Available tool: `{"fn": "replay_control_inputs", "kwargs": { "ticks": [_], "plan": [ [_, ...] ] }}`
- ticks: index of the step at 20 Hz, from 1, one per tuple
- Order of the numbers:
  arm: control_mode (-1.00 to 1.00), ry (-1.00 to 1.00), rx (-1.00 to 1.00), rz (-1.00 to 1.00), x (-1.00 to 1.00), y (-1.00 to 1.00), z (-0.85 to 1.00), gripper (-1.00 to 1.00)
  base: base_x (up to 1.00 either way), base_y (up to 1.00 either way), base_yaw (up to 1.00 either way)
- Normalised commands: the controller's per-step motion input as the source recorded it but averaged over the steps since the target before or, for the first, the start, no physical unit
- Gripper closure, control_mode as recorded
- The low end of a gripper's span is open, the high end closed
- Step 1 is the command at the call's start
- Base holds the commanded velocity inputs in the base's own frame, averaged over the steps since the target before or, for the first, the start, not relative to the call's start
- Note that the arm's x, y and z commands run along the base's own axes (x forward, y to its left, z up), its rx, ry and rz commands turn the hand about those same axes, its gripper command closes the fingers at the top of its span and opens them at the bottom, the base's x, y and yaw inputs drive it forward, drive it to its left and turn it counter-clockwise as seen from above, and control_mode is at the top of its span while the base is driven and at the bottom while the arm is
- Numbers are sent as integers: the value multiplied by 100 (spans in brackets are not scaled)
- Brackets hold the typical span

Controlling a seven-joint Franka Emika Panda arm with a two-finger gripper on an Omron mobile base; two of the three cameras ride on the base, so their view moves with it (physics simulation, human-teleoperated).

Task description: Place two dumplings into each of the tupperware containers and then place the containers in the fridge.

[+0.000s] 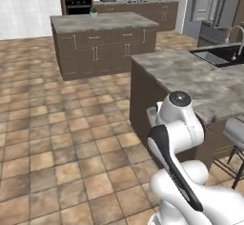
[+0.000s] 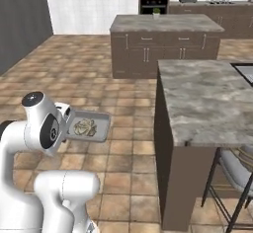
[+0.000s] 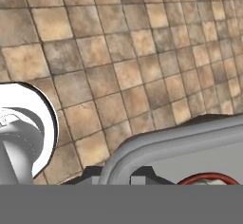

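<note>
The hand (image 2: 68, 126) grips one end of a tupperware container (image 2: 89, 127), held level above the tiled floor (image 2: 99, 74). Dumplings (image 2: 84, 127) lie inside it, just beyond the fingers. Past the container stands a stone-topped bench (image 2: 207, 98); farther off, the kitchen island (image 2: 163, 24).
</note>
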Motion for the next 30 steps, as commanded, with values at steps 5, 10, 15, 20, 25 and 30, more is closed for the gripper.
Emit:
{"fn": "replay_control_inputs", "kwargs": {
  "ticks": [5, 10, 15, 20, 25, 30],
  "plan": [
    [100, 0, 0, 0, 0, 0, 0, 100, 92, 99, -10],
    [100, 0, 0, 0, 0, 0, 0, 100, 100, 96, -17],
    [100, 0, 0, 0, 0, 0, 0, 100, 100, 85, -23],
    [100, 0, 0, 0, 0, 0, 0, 100, 100, 81, -40],
    [100, 0, 0, 0, 0, 0, 0, 100, 100, 82, -46],
    [100, 0, 0, 0, 0, 0, 0, 100, 100, 86, -50]
  ]
}}
